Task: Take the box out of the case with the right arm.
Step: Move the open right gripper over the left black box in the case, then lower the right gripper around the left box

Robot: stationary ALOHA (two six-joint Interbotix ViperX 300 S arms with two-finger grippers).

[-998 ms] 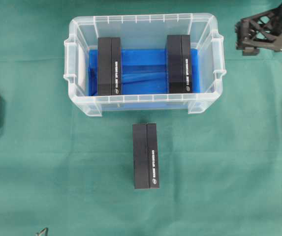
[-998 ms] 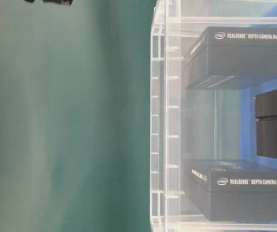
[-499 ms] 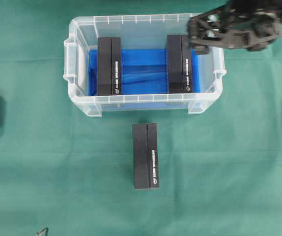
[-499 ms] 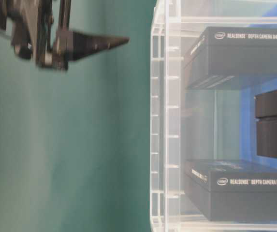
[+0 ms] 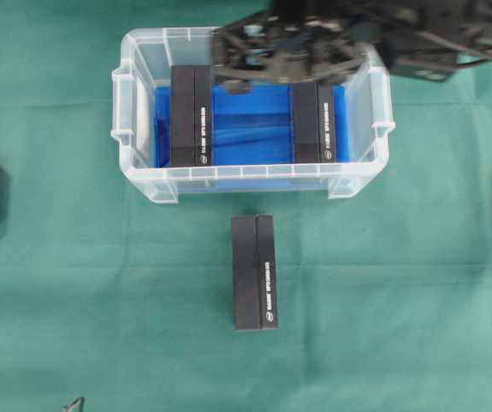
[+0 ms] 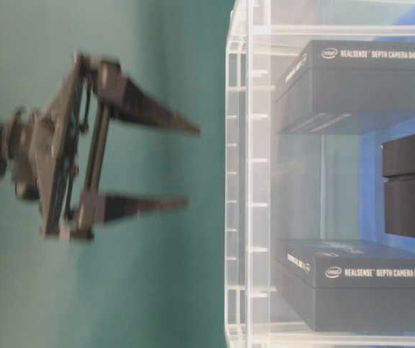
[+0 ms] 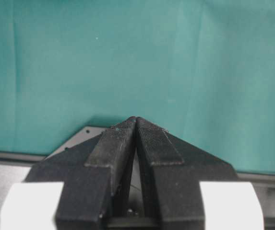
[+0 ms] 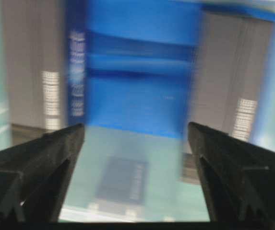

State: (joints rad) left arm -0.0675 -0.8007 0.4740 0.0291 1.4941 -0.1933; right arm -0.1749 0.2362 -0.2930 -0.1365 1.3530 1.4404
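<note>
Two black RealSense camera boxes standing inside the clear plastic case (image 5: 134, 129), on its blue lining sheet (image 5: 250, 129): left box (image 5: 191, 116) near the left wall, right box (image 5: 314, 124) near the right wall, well apart. Third box (image 5: 255, 272) lying outside on the green tabletop (image 5: 400, 300), just in front of the case. Right gripper (image 6: 189, 167) above the case's far side, fingers spread wide, gripping nothing. Left gripper (image 7: 136, 122) off to the side, fingers pressed together.
</note>
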